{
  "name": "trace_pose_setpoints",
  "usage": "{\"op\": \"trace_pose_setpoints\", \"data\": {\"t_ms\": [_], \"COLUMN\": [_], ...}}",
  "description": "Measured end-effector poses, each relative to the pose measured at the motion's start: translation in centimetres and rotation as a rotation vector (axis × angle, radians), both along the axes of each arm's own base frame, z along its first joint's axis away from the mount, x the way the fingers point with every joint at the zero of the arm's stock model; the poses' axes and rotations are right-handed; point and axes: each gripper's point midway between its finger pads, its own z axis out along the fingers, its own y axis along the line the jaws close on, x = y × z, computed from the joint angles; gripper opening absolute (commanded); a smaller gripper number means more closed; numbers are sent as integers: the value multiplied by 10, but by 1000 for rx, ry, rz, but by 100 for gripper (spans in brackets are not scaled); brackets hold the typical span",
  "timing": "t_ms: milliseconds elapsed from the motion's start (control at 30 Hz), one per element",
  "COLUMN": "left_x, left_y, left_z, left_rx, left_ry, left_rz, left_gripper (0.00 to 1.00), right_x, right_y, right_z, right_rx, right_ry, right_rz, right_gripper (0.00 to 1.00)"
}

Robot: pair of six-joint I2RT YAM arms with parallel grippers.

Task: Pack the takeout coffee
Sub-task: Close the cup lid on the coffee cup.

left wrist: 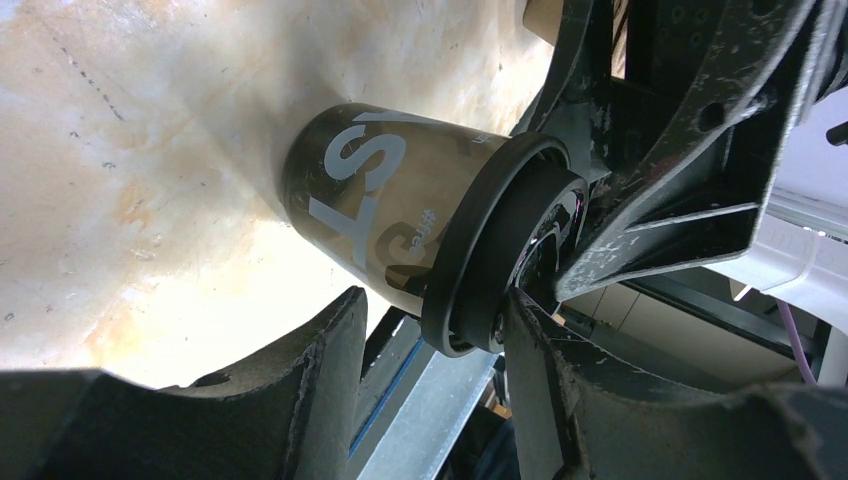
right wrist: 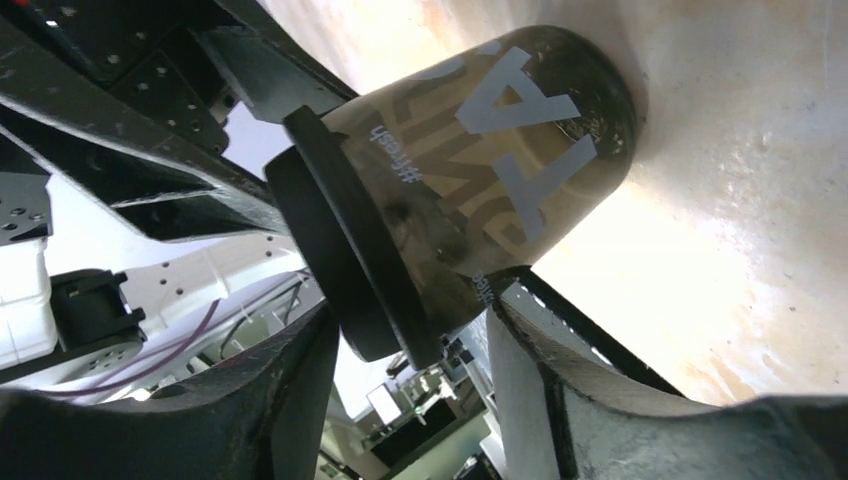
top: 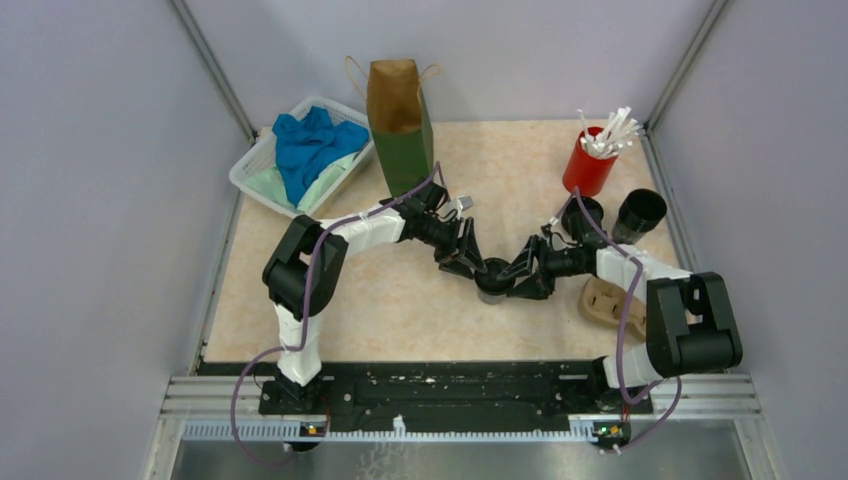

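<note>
Brackets the lidded black cup [top: 492,279], upright mid-table, from both sides: left gripper [top: 476,267] and right gripper [top: 520,275] jaws part-spread around it, yet cannot tell whether either truly clamps (views too cramped). Risks tipping the cup or popping its lid [left wrist: 480,250] if both squeeze and pull against each other.

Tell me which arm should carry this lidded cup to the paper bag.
Probably left. The left gripper and right gripper both flank the cup, but the bag stands at the back, left of centre.
</note>
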Motion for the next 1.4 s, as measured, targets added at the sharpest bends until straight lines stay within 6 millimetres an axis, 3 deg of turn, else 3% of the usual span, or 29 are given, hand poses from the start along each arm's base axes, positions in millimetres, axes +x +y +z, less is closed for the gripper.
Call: {"op": "trace_pose_setpoints", "data": {"t_ms": [333,867,1400], "left_x": [0,-1,4], "left_y": [0,1,6], "left_z": [0,-2,-5], "left_rx": [0,-15,-97], "left_ry": [0,-7,-171], "left_rz": [0,-1,40], "left_gripper": [56,56,55], "right_x": [-2,-3,10], "right_y": [2,7,6], "right_z": [-4,-9,-16], "right_rx": [-19,64,47], "right_ry": [27,-83,-299], "right_rz": [-9,-17,-1], "right_gripper": [38,39,39]}}
